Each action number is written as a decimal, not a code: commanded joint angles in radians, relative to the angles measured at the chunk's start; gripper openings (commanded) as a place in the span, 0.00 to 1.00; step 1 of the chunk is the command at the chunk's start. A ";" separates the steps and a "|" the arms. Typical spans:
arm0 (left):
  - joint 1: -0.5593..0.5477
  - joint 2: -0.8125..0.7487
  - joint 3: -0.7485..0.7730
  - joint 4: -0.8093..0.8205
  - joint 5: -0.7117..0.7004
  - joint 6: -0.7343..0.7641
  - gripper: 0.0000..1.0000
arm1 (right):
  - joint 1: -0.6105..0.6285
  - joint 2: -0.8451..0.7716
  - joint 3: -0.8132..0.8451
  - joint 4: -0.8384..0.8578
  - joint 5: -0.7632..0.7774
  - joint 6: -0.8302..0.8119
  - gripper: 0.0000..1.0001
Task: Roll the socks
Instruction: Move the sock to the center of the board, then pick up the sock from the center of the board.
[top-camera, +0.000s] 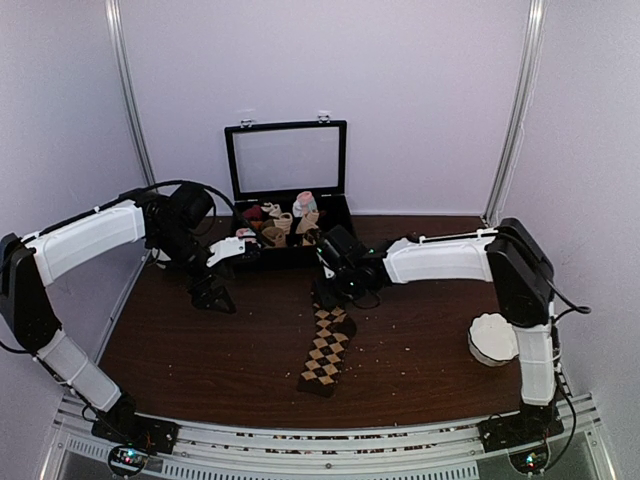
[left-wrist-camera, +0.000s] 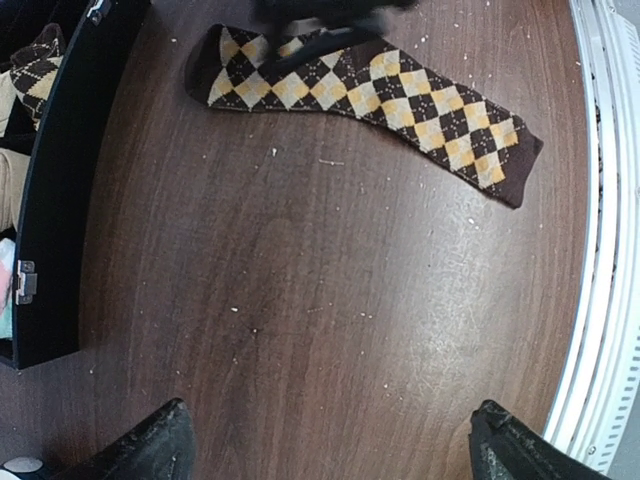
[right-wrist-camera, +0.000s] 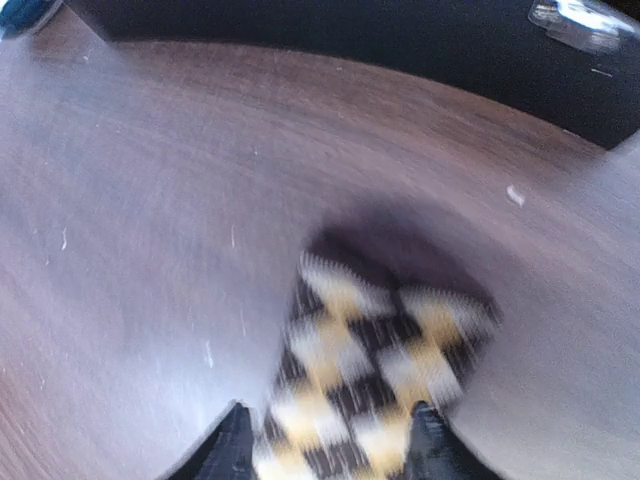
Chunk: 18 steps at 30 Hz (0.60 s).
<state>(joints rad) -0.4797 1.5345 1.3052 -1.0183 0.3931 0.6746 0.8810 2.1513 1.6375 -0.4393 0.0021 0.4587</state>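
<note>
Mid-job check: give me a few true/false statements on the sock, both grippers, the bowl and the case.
1. The left gripper is open over bare table, off the sock. True.
2. The sock is already rolled. False: it lies flat, stretched out.
3. The right gripper straddles one end of the sock. True.
4. The white bowl sits on the table's left side. False: it is on the right.
5. The black case has its lid shut. False: it stands open.

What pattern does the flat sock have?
The sock is dark brown with tan-orange argyle diamonds; clearest in the left wrist view.
</note>
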 joint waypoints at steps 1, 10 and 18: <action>-0.006 0.013 0.037 -0.018 0.036 -0.020 0.98 | 0.113 -0.281 -0.345 0.266 0.147 -0.151 0.62; -0.004 -0.029 0.010 0.016 0.010 -0.051 0.98 | 0.377 -0.557 -0.906 0.692 0.169 -0.392 1.00; -0.003 -0.069 -0.041 0.075 -0.070 -0.106 0.98 | 0.423 -0.460 -0.897 0.745 0.106 -0.540 0.77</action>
<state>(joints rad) -0.4797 1.4891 1.2823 -0.9760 0.3485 0.5995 1.2995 1.6581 0.7265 0.2096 0.1299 0.0200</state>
